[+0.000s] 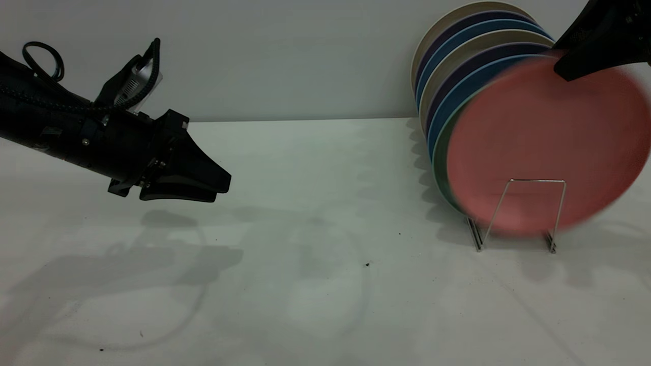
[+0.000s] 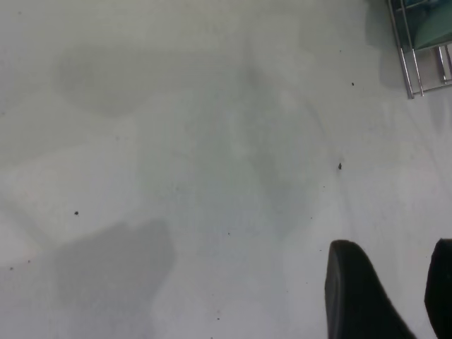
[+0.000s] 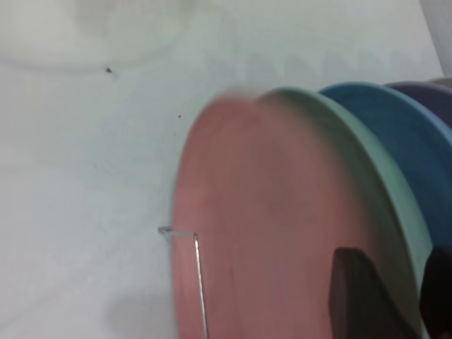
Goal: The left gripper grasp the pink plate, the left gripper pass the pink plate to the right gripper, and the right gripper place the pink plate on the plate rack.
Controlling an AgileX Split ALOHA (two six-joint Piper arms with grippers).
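Note:
The pink plate (image 1: 544, 147) stands on edge at the front of the plate rack (image 1: 536, 180), behind its front wire loop, and looks blurred. It leans on a mint-green plate (image 1: 439, 162). My right gripper (image 1: 560, 69) is at the plate's top rim, jaws apart. In the right wrist view (image 3: 402, 261) one finger is in front of the pink plate (image 3: 268, 226) and the other behind the rim; the rack wire (image 3: 197, 282) shows too. My left gripper (image 1: 224, 185) hovers over the table at the left, open and empty, as the left wrist view (image 2: 395, 254) shows.
Several more plates (image 1: 457, 56), blue, purple and cream, stand in the rack behind the mint-green plate (image 3: 374, 162) and lean toward the wall. The rack's foot (image 2: 417, 70) shows in the left wrist view. White table (image 1: 325, 284) lies between the two arms.

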